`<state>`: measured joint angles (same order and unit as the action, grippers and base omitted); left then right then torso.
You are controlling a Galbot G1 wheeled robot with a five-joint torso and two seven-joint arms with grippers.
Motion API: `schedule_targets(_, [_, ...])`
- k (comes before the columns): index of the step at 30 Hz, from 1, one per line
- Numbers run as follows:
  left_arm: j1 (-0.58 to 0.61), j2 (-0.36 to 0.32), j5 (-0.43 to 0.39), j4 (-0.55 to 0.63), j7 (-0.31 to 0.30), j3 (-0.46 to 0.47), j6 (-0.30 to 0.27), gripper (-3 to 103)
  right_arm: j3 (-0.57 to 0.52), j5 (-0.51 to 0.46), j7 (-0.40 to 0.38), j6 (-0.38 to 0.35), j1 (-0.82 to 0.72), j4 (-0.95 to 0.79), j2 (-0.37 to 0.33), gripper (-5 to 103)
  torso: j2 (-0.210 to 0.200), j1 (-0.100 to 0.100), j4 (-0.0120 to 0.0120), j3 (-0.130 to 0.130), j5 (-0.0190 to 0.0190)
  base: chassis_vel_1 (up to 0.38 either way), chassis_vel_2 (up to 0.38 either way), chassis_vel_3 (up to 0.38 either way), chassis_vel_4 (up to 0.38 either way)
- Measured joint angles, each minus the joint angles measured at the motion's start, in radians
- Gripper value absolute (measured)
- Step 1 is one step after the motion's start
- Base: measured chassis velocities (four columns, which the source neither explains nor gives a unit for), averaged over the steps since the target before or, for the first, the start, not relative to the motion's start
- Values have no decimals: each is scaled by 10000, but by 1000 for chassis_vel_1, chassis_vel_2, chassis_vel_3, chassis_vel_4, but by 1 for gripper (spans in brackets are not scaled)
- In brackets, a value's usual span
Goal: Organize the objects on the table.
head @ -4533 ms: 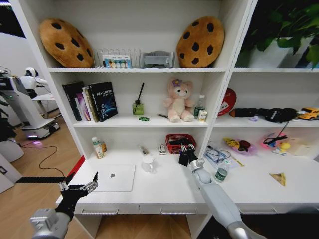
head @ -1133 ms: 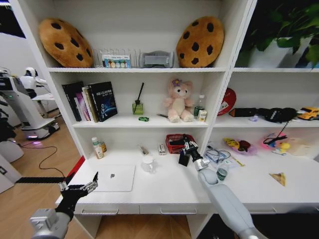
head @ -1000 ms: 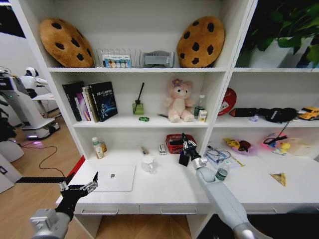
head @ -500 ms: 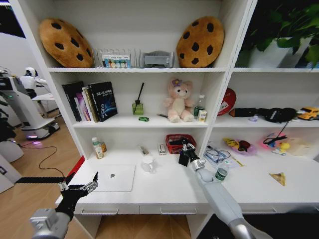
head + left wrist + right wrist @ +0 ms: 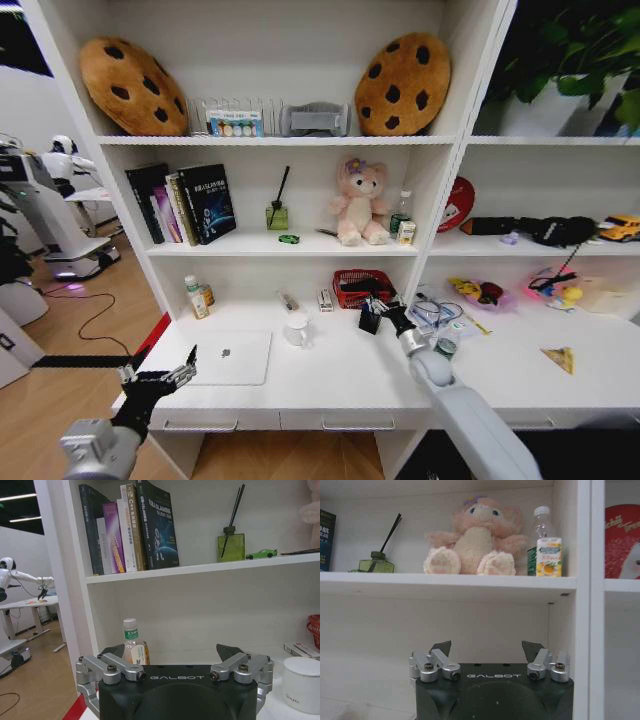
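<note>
Head view: white counter [image 5: 330, 385] with a row of shallow drawers along the near edge, under a white shelf unit. Slim silver laptop [image 5: 229, 357] lying closed and flat at the left part of the counter, a white cup [image 5: 296, 328] just to its right. Small yellow triangular piece [image 5: 558, 358] far to the right on the counter, well apart from the laptop. Small green gadget [image 5: 289, 239] on the shelf above, between the reed diffuser [image 5: 277, 211] and the pink bear [image 5: 356, 204]. Right end effector [image 5: 378, 305] raised over the far middle of the counter, just in front of the red basket [image 5: 360, 288], fingers spread, nothing between them. Left end effector [image 5: 160, 375] low at the near left corner, just left of the laptop, also wide open and empty. Left wrist view: left end effector [image 5: 177, 655] with both dark fingertips [image 5: 227, 652] well apart and nothing held; behind it a small bottle [image 5: 132, 642], books [image 5: 131, 527] on the shelf, the diffuser [image 5: 230, 545] and the green gadget [image 5: 261, 554] to its right, the white cup [image 5: 302, 684] at the edge. Right wrist view: right end effector [image 5: 487, 651] open, fingertips [image 5: 532, 650] apart and empty, facing the shelf with the pink bear [image 5: 474, 537] and a juice bottle [image 5: 545, 542] beside it.
</note>
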<state>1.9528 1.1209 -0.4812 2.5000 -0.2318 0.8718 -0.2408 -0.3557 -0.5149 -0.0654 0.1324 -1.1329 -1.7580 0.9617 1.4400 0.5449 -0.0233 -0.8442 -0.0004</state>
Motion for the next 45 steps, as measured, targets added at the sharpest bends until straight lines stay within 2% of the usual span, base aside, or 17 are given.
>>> schedule_targets(2, [1,0,0,0,0,0,0,100,-1204,-736,-569,-1611,-2177,-2085,-266,92,0,-1,-6,-1,10,0,0,0,0])
schedule_targets(3, [1,0,0,0,0,0,0,100,-1204,-736,-569,-1611,-2177,-2085,-266,92,0,-1,-6,-1,10,0,0,0,0])
schedule_targets(5, [1,0,0,0,1,0,0,100,-2379,-1238,-728,-2543,-4036,-3596,-182,99,1,-2,-3,1,-2,0,0,0,0])
schedule_targets(6, [1,0,0,0,1,0,0,100,-2379,-1238,-728,-2543,-4036,-3596,-182,99,1,-2,-3,1,-2,0,0,0,0])
schedule_targets(7, [1,0,0,0,0,0,0,100,-3036,-1485,-621,-2839,-5177,-4211,-3,100,0,-2,-3,0,3,0,0,0,0])
schedule_targets(8, [1,0,0,0,0,0,0,100,-3036,-1485,-621,-2839,-5177,-4211,-3,100,0,-2,-3,0,3,0,0,0,0])
schedule_targets(9, [0,0,0,0,0,0,0,100,-3466,-1580,-472,-2934,-5920,-4479,176,100,1,-2,-6,1,4,0,0,0,0])
schedule_targets(10, [0,-1,0,-1,0,0,0,100,-3871,-1589,-312,-2924,-6604,-4616,435,100,1,-3,-6,0,1,0,0,0,0])
schedule_targets(13, [1,0,0,-1,0,0,0,100,-4340,-1572,-152,-2732,-7170,-4631,757,100,1,-3,-1,0,4,-15,-7,3,20])
schedule_targets(22, [1,-1,0,-1,0,0,0,100,-4585,-1766,-124,-2588,-6955,-4597,674,100,-2,1,1,-3,3,-108,-99,111,121])
schedule_targets(31, [1,-1,0,-1,0,0,-2,100,-4170,-1552,-473,-2391,-6589,-4561,598,100,-2,1,-3,-3,0,-233,-237,227,246])
schedule_targets(34, [1,1,-1,-1,0,0,-2,100,-3922,-1397,-563,-2274,-6391,-4341,607,100,-4,2,-3,-4,10,-180,-218,221,242])
schedule_targets(40, [1,0,-1,0,3,-1,-2,100,-3179,-1316,-514,-2333,-4892,-3019,329,100,-3,3,-3,-4,9,-44,-109,67,45])
schedule_targets(42, [0,0,0,-1,-1,1,-2,100,-2898,-1166,-198,-2356,-4276,-2469,165,100,-3,2,4,-3,-3,30,81,-37,-45])
schedule_targets(45, [0,0,0,-1,-3,1,-2,100,-2795,-1011,6,-2330,-4171,-2394,133,100,-3,4,4,-4,3,44,85,-41,-57])
